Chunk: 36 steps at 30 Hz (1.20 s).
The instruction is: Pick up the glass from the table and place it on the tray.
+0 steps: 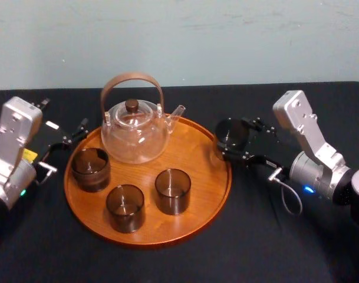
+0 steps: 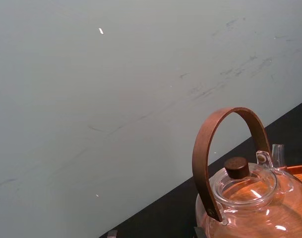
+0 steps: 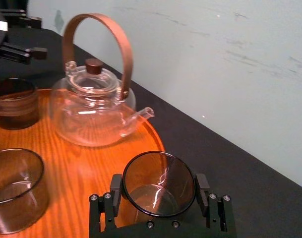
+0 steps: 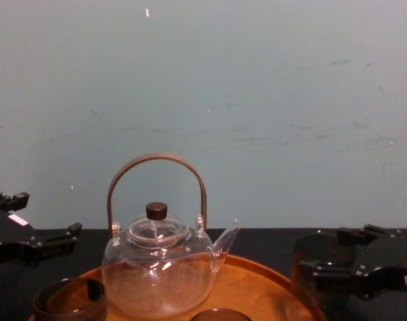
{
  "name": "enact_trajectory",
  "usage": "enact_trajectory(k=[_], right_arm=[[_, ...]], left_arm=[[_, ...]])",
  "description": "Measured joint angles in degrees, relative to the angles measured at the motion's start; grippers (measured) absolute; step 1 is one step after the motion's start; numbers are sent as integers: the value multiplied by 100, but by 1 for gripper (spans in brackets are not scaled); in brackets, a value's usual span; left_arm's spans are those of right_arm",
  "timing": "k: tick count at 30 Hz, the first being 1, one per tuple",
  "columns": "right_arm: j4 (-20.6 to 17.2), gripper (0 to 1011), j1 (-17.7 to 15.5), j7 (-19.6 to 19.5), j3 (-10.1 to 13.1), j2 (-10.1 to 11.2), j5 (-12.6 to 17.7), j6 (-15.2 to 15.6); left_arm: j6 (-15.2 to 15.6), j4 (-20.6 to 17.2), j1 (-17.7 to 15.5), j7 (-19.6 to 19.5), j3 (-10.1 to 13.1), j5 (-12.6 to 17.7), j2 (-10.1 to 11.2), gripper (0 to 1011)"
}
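Right hand (image 1: 235,140) sits at the right edge of the large round orange-brown wooden tray (image 1: 191,154), gripping a short round smoky dark glass (image 1: 229,133). In the right wrist view the two black fingers (image 3: 116,187) press on opposite sides of the glass (image 3: 158,176), so right hand (image 3: 158,199) is narrowed onto it. The glass is upright with its mouth up, and in the head view it is at the tray's right rim, partly overlapping it. Its base is lifted off the black cloth bench (image 1: 273,242). In the chest view the glass (image 4: 309,262) shows at lower right, held by right hand (image 4: 347,271) just beside the tray rim (image 4: 277,277). On the tray stand a clear glass teapot (image 1: 135,134) with a brown arched handle and dark knob lid, at the back, spout toward the robot's right, and three similar smoky cups: left cup (image 1: 91,169), front cup (image 1: 125,207) and middle cup (image 1: 173,191), all upright and apart from each other. Left hand (image 1: 62,127) is parked on the left side near the tray's left rim, fingers spread wide with nothing between them, not touching the tray. It shows the same way in the chest view (image 4: 37,221). The left wrist view shows the teapot (image 2: 250,198) close up against the pale green wall (image 2: 116,89).
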Motion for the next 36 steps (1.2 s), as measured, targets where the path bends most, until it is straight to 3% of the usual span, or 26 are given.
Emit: enact_trajectory(k=[15,36], right_arm=[[18,912,9,107,-186,-53,-2,-135],[539,912,375,238,-471,-298,16,-289]], left_arm=[[0,0,0,0,0,0,0,1002],[0,0,0,0,0,0,0,1001]])
